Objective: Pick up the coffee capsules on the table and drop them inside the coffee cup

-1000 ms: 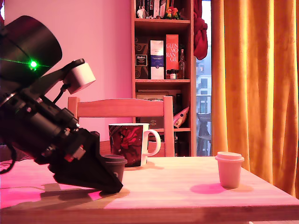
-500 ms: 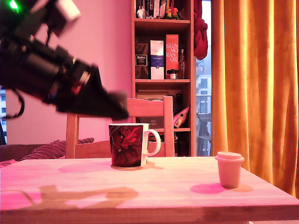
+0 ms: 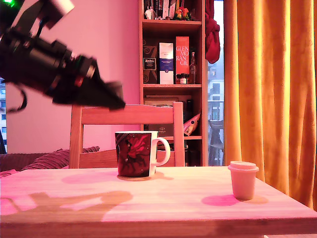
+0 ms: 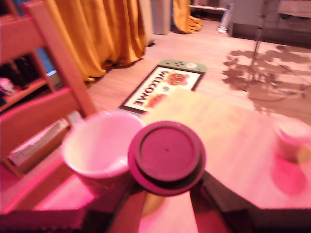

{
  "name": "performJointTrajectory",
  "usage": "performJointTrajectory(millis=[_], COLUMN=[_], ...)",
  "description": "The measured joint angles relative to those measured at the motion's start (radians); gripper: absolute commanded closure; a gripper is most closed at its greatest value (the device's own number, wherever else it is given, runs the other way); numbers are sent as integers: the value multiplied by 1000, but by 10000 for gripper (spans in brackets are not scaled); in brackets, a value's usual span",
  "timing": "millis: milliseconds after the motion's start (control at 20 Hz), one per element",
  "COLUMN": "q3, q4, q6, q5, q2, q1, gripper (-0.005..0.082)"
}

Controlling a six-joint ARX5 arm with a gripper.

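Wooden chair point(image 3: 126, 116) behind mug point(image 3: 134, 153), hand point(image 3: 116, 101) above.

Single black arm point(image 3: 39, 64) entering from the exterior view's upper left, raised clear of the surface and sloping downward toward that view's right. Gripper point(image 3: 116, 101) at the low end, fingers point(image 3: 106, 94) tapering to a blunt tip. In the wrist view, the gripper point(image 4: 167, 194) clamps a dark capsule point(image 4: 166, 156), lid facing the camera.
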Motion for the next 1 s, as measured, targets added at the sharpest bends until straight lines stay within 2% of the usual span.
performJointTrajectory(millis=[200,500,600,800,1000], q3=[168,408,462,552,560], q4=[-151,-405,-464,-519,-526], q6=[0,-3,-24,-28,-28], q5=[1,0,-10,-18,-35], q2=[39,227,282,377,419], q1=[10,10,11,24,32], gripper=[660,660,660,660,660])
